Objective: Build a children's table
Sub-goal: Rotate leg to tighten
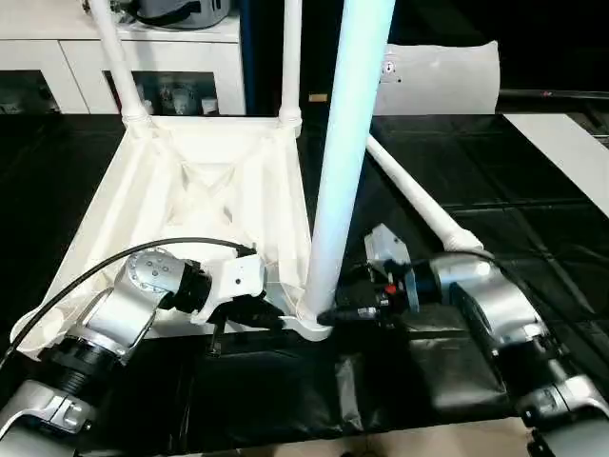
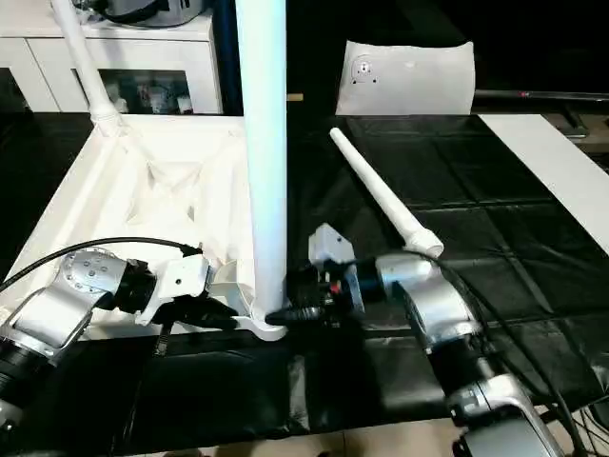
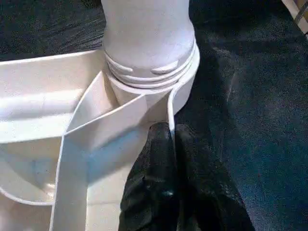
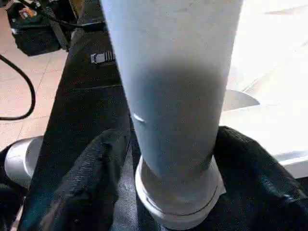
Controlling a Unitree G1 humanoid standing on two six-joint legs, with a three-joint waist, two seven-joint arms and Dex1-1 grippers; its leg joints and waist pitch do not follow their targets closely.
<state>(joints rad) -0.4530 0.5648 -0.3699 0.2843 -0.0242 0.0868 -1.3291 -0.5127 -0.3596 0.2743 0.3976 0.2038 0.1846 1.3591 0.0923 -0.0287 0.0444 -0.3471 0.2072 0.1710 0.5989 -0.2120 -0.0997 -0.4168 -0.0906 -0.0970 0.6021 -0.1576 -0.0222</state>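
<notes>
Table top (image 1: pixel 205 190) lying upside-down on black surface (image 1: pixel 533 190). R gripper (image 4: pixel 168 159) grasping near-corner leg (image 1: pixel 347 143) at base; L gripper (image 3: pixel 168 144) clenched, bracing rim. Keep leg vertical while seating fully in socket.

this looks like a robot lab or test room. a wide desk (image 1: pixel 533 219) draped in black sheeting carries the work. behind the desk stands a white cabinet (image 1: pixel 86 57) with cluttered shelves. beside the desk, cables (image 4: pixel 19 91) and a black bag (image 4: pixel 29 29) lie on a tiled floor (image 4: pixel 33 72).
</notes>
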